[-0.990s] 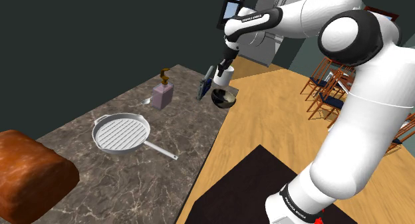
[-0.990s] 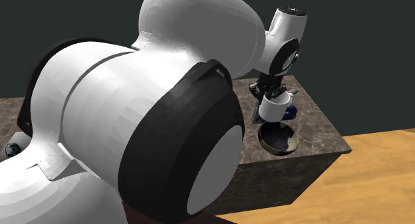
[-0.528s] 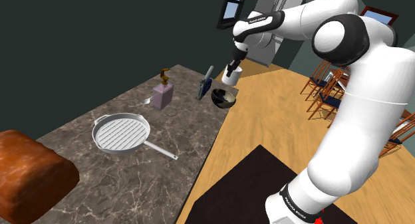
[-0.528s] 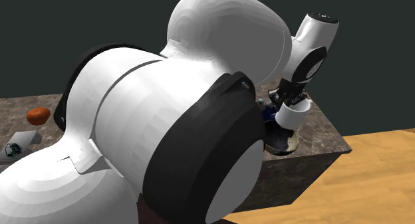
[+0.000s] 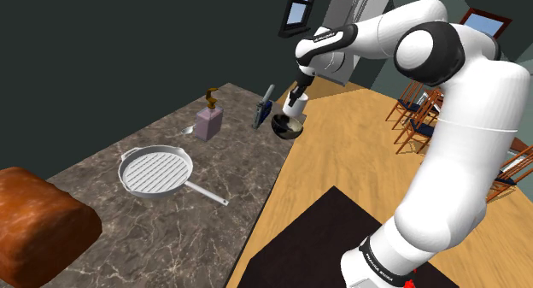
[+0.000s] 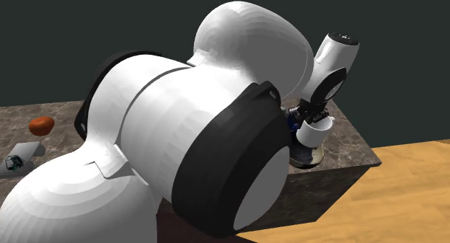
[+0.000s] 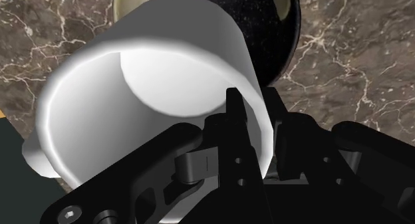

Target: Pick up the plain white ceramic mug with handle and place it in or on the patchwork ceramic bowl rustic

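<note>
Mug [image 7: 153,76] hanging clasped by its wall in the gripper [image 7: 256,110], just over the dark bowl [image 7: 279,30] on the worktop [image 5: 171,226].

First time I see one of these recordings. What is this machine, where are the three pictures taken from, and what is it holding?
It is a white robot arm on a stand, with a black two-finger gripper. One picture looks down over the marbled counter from beside the stand, one looks from behind the arm, and one sits on the hand. On the counter are a pan, a soap bottle and a dark bowl. The gripper clasps a white mug by its wall, tilted, over the bowl.
</note>
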`<state>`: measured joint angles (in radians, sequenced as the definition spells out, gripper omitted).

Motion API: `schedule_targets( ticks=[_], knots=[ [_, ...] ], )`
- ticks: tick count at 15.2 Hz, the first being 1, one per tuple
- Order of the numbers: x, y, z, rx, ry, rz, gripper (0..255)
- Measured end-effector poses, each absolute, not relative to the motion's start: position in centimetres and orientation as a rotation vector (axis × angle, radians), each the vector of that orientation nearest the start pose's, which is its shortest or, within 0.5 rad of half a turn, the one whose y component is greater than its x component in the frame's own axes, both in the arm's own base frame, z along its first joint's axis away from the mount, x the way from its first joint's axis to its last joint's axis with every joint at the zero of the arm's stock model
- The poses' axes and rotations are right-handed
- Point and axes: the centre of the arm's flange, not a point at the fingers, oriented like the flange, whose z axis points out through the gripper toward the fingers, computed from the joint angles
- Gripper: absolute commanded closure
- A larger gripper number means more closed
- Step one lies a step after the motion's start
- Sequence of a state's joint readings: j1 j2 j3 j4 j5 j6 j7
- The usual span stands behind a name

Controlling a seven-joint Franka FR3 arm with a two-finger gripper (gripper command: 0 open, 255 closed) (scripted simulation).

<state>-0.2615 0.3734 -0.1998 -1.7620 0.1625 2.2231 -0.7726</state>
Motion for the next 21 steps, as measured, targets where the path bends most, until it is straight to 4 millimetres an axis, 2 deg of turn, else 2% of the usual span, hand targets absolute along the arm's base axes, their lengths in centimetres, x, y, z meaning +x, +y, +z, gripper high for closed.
schedule_targets(
  ticks=[7, 14, 15, 21],
  knots=[
    [59.5, -27.8, 33.1, -3.120, -0.369, -0.181, 255],
    [59.6, -27.7, 32.7, -3.120, -0.369, -0.181, 255],
    [59.6, -27.7, 32.7, -3.120, -0.369, -0.181, 0],
    [59.6, -27.7, 32.8, -3.121, -0.369, -0.182, 0]
  ],
)
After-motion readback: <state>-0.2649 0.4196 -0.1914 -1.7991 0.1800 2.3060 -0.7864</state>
